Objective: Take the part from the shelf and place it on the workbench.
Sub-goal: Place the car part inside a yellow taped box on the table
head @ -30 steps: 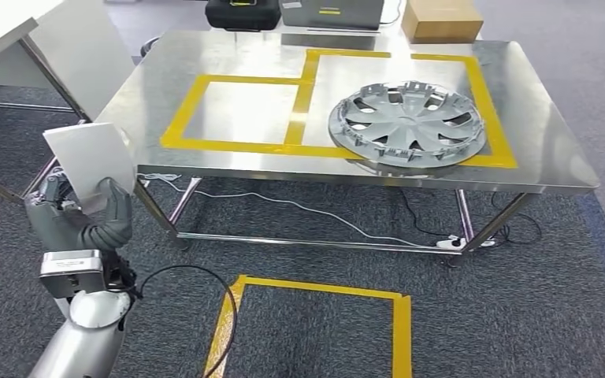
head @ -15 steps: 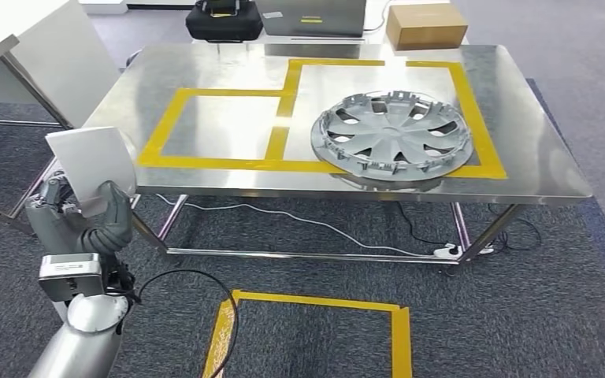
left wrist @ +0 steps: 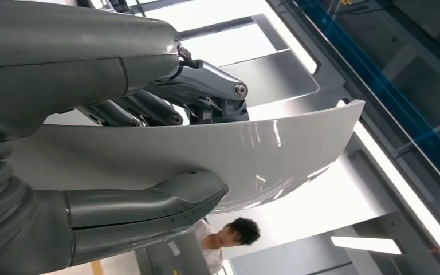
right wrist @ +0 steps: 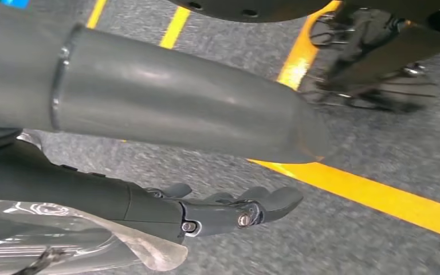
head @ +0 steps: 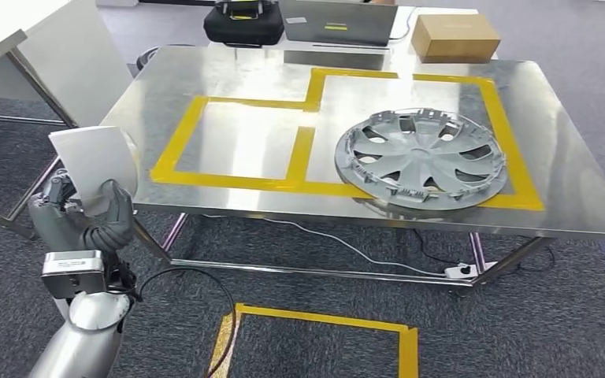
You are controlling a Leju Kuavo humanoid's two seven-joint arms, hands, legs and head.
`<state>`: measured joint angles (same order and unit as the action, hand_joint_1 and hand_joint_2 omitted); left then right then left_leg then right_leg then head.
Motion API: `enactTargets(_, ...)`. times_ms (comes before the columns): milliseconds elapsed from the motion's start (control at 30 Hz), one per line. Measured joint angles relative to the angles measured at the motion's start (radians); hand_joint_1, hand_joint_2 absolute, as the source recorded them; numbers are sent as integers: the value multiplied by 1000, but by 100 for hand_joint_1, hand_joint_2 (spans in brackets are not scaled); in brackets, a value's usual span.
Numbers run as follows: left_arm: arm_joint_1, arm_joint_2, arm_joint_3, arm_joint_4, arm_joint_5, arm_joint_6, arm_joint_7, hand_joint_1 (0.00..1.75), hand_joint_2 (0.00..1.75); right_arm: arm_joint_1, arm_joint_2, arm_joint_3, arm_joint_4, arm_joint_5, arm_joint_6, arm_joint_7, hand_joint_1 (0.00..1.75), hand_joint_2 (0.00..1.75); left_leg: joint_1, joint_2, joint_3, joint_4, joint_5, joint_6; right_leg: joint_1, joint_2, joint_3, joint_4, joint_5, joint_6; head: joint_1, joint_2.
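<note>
My left hand (head: 79, 216) grips a curved white panel part (head: 94, 164), held upright just off the left front corner of the steel workbench (head: 244, 87). Up close in the left wrist view, the thumb (left wrist: 149, 206) and the fingers (left wrist: 149, 109) clamp the panel (left wrist: 206, 154) from both sides. A silver wheel cover (head: 423, 158) lies on the workbench inside the right yellow-taped square. My right hand (right wrist: 206, 212) hangs over the carpet with its fingers stretched out and holds nothing.
A second yellow-taped square (head: 236, 146) marks the bench's left half. Behind the bench stand a black case (head: 244, 24), a laptop (head: 339, 22) and a cardboard box (head: 454, 35). A white table (head: 24, 39) stands at the left. A person (left wrist: 238, 232) appears in the left wrist view.
The whole picture has shifted, so the camera has moved and the workbench now looks a little closer. My left hand keeps the same grip on the panel.
</note>
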<state>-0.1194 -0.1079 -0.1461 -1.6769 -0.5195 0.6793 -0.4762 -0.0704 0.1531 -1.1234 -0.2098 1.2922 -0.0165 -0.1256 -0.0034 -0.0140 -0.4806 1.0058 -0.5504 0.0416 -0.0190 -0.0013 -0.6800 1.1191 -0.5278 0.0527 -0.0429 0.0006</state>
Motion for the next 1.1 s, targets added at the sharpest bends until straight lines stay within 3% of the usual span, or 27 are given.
enactTargets(67, 2, 0, 0, 2, 1, -1, 0, 175, 175, 1, 0, 0, 0, 0, 1, 0, 0, 0, -1, 0, 20, -3, -22, -10, 5, -2, 13, -77, 80, -13, -1, 0)
enactTargets(100, 3, 0, 0, 3, 2, -2, 0, 175, 175, 2, 0, 0, 0, 0, 1, 0, 0, 0, -1, 0, 27, -4, -27, -16, 7, -2, 17, -86, 91, -20, -2, 0)
enactTargets(200, 3, 0, -1, 3, 5, -2, 0, 175, 175, 2, 0, 0, 0, 0, 2, 0, 0, 0, 1, 1, 32, 18, -27, -33, 5, 1, 45, -96, 80, -39, -3, 0)
enactTargets(267, 1, 0, -1, 3, 5, -3, 2, 175, 175, -1, 0, 0, 0, 0, 1, 0, 0, 0, 3, 2, -12, 105, -45, -43, 1, 1, 67, -102, 70, -49, -6, 0)
enactTargets(333, 1, 0, -1, 6, -3, -5, 8, 175, 175, -3, 0, 0, 0, 0, 0, 0, 0, 0, 7, 3, -91, 223, -93, -52, 1, 2, 82, -103, 56, -54, -7, 0)
enactTargets(367, 3, 1, -1, 8, -9, -6, 12, 175, 175, -3, 0, 0, 0, 0, 0, 0, 0, 0, 10, 3, -127, 262, -116, -54, 1, 2, 90, -103, 48, -54, -7, 0)
enactTargets(400, 4, 1, -1, 12, -15, -8, 17, 175, 175, -3, 0, 0, 0, 0, 0, 0, 0, 0, 11, 3, -150, 274, -120, -56, 1, 3, 99, -103, 41, -53, -7, 0)
enactTargets(433, 5, 1, -1, 15, -20, -10, 21, 175, 175, -2, 0, 0, 0, 0, 0, 0, 0, 0, 12, 4, -160, 254, -97, -56, 1, 4, 110, -103, 33, -52, -8, 0)
enactTargets(500, 5, 2, -1, 22, -26, -17, 28, 175, 175, -2, 0, 0, 0, 0, 2, 0, 0, 0, 13, 5, -141, 141, 10, -53, 1, 6, 129, -104, 17, -48, -7, 0)
enactTargets(533, 4, 2, -1, 27, -29, -21, 32, 175, 175, -2, 0, 0, 0, 0, 2, 0, 0, 0, 10, 7, -132, 90, 42, -51, 1, 6, 138, -104, 12, -44, -6, 0)
enactTargets(600, 5, 3, -3, 36, -35, -32, 40, 175, 175, -5, 1, 0, 0, 0, 3, 0, 0, 0, 4, 10, -126, 42, 55, -42, 1, 7, 137, -105, 2, -31, -5, 0)
enactTargets(633, 5, 5, -4, 41, -39, -38, 44, 175, 175, -6, 1, 0, 0, 0, 3, 0, 0, 0, 2, 11, -129, 41, 49, -36, 2, 7, 139, -106, -1, -24, -4, 0)
enactTargets(733, 4, 8, -8, 50, -57, -55, 52, 175, 175, -6, 0, -1, -1, 0, 3, 1, 0, 0, 7, 11, -113, 27, 77, -17, 3, 4, 134, -87, -26, -6, -4, 0)
enactTargets(767, 3, 8, -11, 52, -62, -60, 56, 175, 175, -7, 0, -1, -1, 0, 3, 1, 0, 0, 10, 12, -108, 22, 78, -12, 3, 4, 119, -51, -48, -2, -3, 0)
enactTargets(833, 2, 9, -16, 61, -73, -72, 64, 175, 175, -8, 0, -1, 0, 0, 3, 0, 0, 0, 9, 13, -106, 20, 76, -4, 3, 3, 48, 76, -106, 2, -2, 0)
enactTargets(867, 3, 10, -19, 66, -79, -80, 68, 175, 175, -8, 0, 0, 0, 0, 4, 0, 0, 0, 8, 12, -105, 20, 74, -1, 3, 3, 9, 138, -125, 3, -2, 0)
enactTargets(900, 4, 11, -22, 73, -87, -88, 73, 175, 175, -7, 0, 0, 0, -1, 4, 0, 0, 0, 7, 11, -104, 21, 71, 1, 3, 3, -19, 175, -126, 3, -3, 0)
enactTargets(933, 4, 13, -24, 79, -98, -95, 78, 175, 175, -5, 0, -1, 0, -1, 4, 0, 0, 0, 6, 9, -101, 21, 68, 1, 3, 3, -30, 173, -106, 2, -2, 0)
enactTargets(967, 5, 16, -25, 86, -111, -102, 86, 175, 175, -5, 0, -1, 0, -2, 4, 0, 0, 0, 6, 7, -96, 21, 64, 0, 4, 3, -20, 132, -68, 0, -2, 0)
enactTargets(1033, 4, 25, -25, 103, -138, -113, 100, 175, 175, -5, -2, -1, 0, -3, 4, 0, 0, 0, 4, 5, -86, 22, 54, -6, 6, 3, 35, -6, 15, -9, -2, 0)
enactTargets(1100, 1, 40, -23, 127, -160, -122, 113, 175, 175, -6, -2, -1, 0, -3, 4, 0, 0, 0, 0, 5, -83, 23, 47, -15, 8, 4, 72, -88, 49, -17, -3, 0)
